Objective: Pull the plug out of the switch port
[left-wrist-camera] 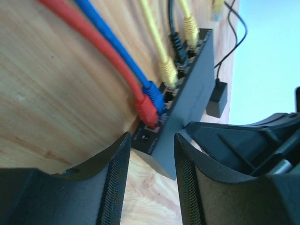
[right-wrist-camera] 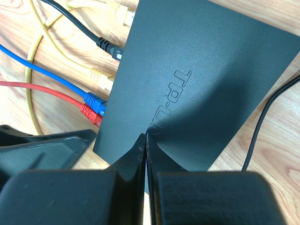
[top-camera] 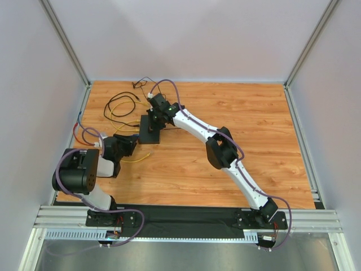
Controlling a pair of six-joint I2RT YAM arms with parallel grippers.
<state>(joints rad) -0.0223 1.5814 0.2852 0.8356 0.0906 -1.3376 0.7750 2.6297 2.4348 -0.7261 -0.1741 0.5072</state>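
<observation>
Looking at the switch (top-camera: 151,129) lying flat on the worktop (top-camera: 254,107), left of centre and towards the back, ports facing the left arm. Got the right jaws clenched shut on nothing, tips pressed down on the lid near the logo, presumably to pin the box against sliding under a tug. Left jaws parted and gripping nothing, parked low just off the port edge, lined up near the corner port with the red plug (left-wrist-camera: 147,110) in it and the blue plug (left-wrist-camera: 154,93) touching it on the far side. Further along the same row, a yellow plug (left-wrist-camera: 168,70) and a black plug (left-wrist-camera: 178,44), both seated. Can't tell for sure which plug to take; guessing red, being closest to the gap. Probably calls for a creep forward, a squeeze on the plug body rather than the cable, then a straight pull away from the ports. Worth watching for the blue one getting pinched along with it, and for a stuck plug if latched.
</observation>
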